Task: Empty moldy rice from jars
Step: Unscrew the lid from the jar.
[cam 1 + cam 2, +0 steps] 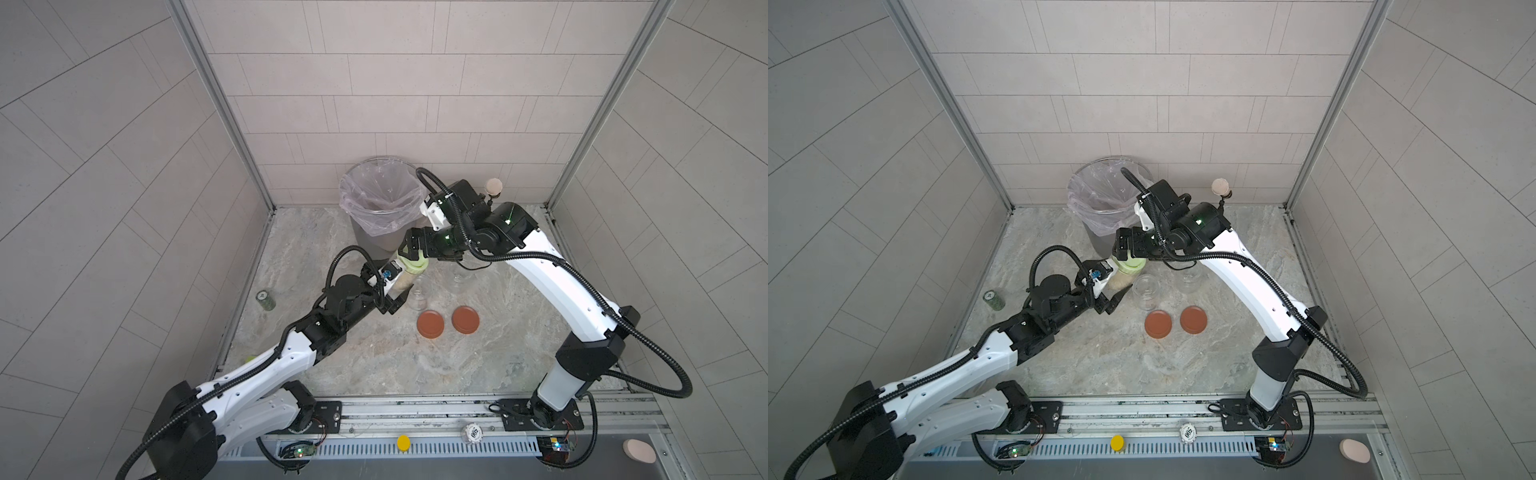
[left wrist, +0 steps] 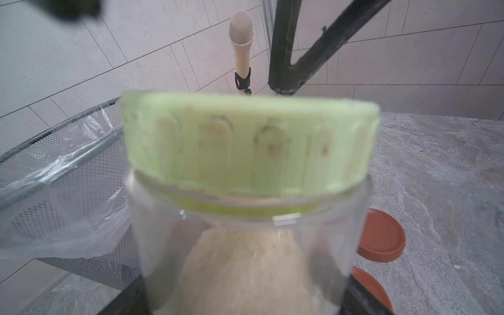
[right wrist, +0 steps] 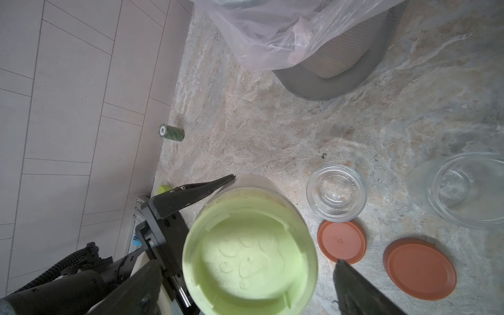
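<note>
My left gripper (image 1: 400, 287) (image 2: 251, 300) is shut on a clear jar (image 1: 409, 277) (image 1: 1122, 279), held above the table beside the bin. Pale beige moldy rice (image 2: 245, 272) shows through its glass. Its pale green lid (image 1: 413, 264) (image 2: 245, 141) (image 3: 249, 261) is on. My right gripper (image 1: 411, 255) (image 3: 245, 281) hangs over that lid, open, with one finger on each side and a gap to the lid. Two more jars (image 1: 417, 300) (image 3: 336, 192) stand open with no rice in them. Their two rust-red lids (image 1: 430, 324) (image 3: 341, 241) lie on the table in front of them.
A grey mesh bin (image 1: 374, 243) (image 3: 341, 73) with a clear plastic liner stands at the back, just behind the held jar. A small dark green can (image 1: 266, 300) (image 3: 171, 132) sits by the left wall. A beige microphone (image 1: 494, 187) stands at the back right.
</note>
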Available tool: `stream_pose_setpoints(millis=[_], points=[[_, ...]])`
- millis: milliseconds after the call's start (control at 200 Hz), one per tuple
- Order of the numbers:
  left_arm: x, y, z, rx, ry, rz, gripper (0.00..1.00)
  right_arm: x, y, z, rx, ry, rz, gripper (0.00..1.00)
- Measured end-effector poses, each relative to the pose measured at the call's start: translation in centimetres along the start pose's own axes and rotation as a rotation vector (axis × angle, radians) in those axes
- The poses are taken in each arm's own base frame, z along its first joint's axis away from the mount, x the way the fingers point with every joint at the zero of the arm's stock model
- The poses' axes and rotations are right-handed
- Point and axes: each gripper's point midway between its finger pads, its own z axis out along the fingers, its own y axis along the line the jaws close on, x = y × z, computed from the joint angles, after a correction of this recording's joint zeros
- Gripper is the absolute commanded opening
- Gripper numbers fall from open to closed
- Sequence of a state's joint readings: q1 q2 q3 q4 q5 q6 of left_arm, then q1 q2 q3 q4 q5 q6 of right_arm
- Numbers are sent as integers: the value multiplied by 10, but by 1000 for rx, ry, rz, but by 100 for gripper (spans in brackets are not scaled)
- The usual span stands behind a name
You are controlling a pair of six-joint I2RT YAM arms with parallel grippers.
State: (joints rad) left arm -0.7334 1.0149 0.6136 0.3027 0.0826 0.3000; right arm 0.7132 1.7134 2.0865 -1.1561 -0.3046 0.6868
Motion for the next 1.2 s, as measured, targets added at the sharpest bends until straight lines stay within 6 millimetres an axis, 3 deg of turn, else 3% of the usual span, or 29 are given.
stream_pose_setpoints(millis=[580,1201], points=[[0,-1,0,3,-1,0,9,4,-3,8,74,17,-101,98],[2,-2,-4,6,-4,-13,9,6,4,14,38,38,-117,97]])
